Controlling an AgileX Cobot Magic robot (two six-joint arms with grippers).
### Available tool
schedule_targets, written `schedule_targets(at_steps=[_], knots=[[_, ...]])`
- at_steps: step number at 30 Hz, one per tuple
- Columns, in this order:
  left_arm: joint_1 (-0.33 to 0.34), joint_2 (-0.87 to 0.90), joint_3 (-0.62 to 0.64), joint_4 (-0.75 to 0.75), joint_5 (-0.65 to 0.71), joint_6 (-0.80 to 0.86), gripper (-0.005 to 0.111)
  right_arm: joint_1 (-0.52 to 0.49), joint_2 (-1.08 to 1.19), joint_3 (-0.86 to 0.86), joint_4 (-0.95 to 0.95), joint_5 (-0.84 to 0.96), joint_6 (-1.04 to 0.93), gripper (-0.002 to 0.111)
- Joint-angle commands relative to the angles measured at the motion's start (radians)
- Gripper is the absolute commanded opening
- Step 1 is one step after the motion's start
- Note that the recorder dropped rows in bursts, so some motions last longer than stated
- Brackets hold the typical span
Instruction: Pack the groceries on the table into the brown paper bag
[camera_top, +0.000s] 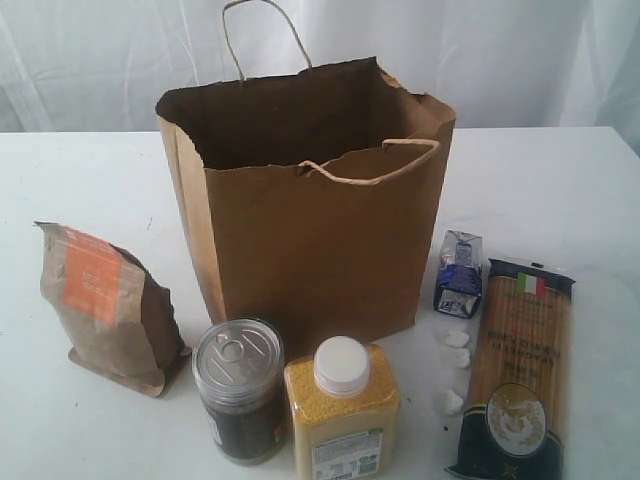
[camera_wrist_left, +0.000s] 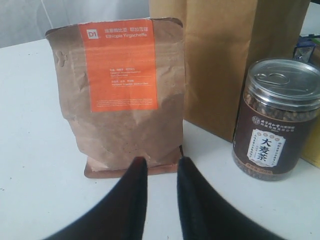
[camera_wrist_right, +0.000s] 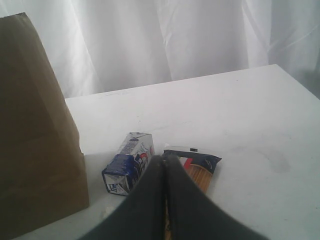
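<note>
We seem to be starting on the brown pouch (camera_wrist_left: 120, 95): left jaws, barely parted and empty, must spread wider; right jaws pressed together, holding nothing.

Base of white-capped jar (camera_top: 341, 415) off-frame

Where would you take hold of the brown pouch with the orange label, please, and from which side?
Pinch the brown pouch at its flattened top edge, coming from above with jaws across the thin depth. It stands upright and its labelled face looks too broad to span. The left gripper faces its base.
</note>
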Motion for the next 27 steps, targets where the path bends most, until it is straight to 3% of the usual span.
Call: schedule_targets(at_steps=[1,21,27], knots=[[0.002,-0.004,0.004,0.000,0.004,-0.003,0.028,-0.002,-0.007,0.001,-0.004,-0.009,0.000,0.000],[0.002,-0.004,0.004,0.000,0.004,-0.003,0.028,-0.002,-0.007,0.001,-0.004,-0.026,-0.011,0.000],[0.002,-0.004,0.004,0.000,0.004,-0.003,0.028,-0.002,-0.007,0.001,0.094,-0.227,0.227,0.000]])
